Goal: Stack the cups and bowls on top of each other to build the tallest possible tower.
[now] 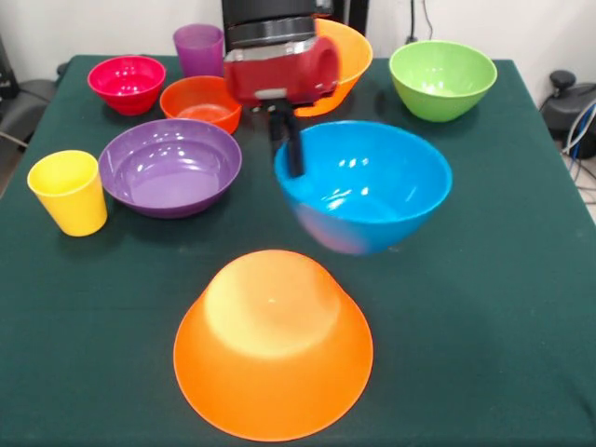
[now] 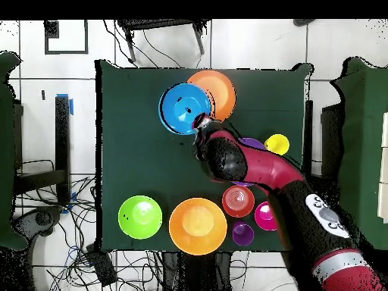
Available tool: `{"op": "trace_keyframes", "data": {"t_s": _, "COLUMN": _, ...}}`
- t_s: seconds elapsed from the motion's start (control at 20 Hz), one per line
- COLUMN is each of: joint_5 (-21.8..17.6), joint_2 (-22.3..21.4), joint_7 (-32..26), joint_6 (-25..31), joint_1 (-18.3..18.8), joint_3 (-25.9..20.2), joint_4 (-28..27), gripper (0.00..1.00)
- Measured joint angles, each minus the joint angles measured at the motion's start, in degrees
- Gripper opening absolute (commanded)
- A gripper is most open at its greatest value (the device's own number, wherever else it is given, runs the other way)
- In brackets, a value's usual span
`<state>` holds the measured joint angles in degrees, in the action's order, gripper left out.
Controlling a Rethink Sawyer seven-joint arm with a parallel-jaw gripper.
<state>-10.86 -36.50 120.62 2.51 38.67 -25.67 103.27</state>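
Dark green table point(image 1: 521, 307), tiled floor point(image 2: 45, 91) with cables around. Near: orange bowl point(image 1: 273, 368) upside down. Mid: my pincer point(image 1: 288, 149) pinching blue bowl point(image 1: 365, 186) rim (tilted); purple bowl point(image 1: 170, 166), yellow cup point(image 1: 68, 192). Far: green point(image 1: 442, 79), second large orange point(image 1: 346, 58), orange-red point(image 1: 200, 101), pink-red point(image 1: 127, 83) bowls, purple cup point(image 1: 198, 48). Seven bowls, two cups.
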Motion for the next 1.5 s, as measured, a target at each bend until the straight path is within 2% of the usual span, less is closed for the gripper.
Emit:
{"op": "trace_keyframes", "data": {"t_s": 0.3, "joint_5": 0.2, "joint_2": 3.9, "joint_7": 0.0, "joint_6": 3.5, "joint_1": 2.3, "joint_3": -2.2, "joint_4": -6.4, "gripper": 0.00}}
{"op": "trace_keyframes", "data": {"t_s": 0.75, "joint_5": 0.1, "joint_2": 12.2, "joint_7": 0.0, "joint_6": 7.1, "joint_1": 4.1, "joint_3": -5.5, "joint_4": -16.0, "gripper": 0.00}}
{"op": "trace_keyframes", "data": {"t_s": 1.1, "joint_5": 0.1, "joint_2": 15.1, "joint_7": 0.0, "joint_6": 9.4, "joint_1": 5.3, "joint_3": -7.6, "joint_4": -18.5, "gripper": 0.00}}
{"op": "trace_keyframes", "data": {"t_s": 1.5, "joint_5": 0.1, "joint_2": 15.7, "joint_7": 0.0, "joint_6": 16.5, "joint_1": 8.3, "joint_3": -9.8, "joint_4": -19.9, "gripper": 0.00}}
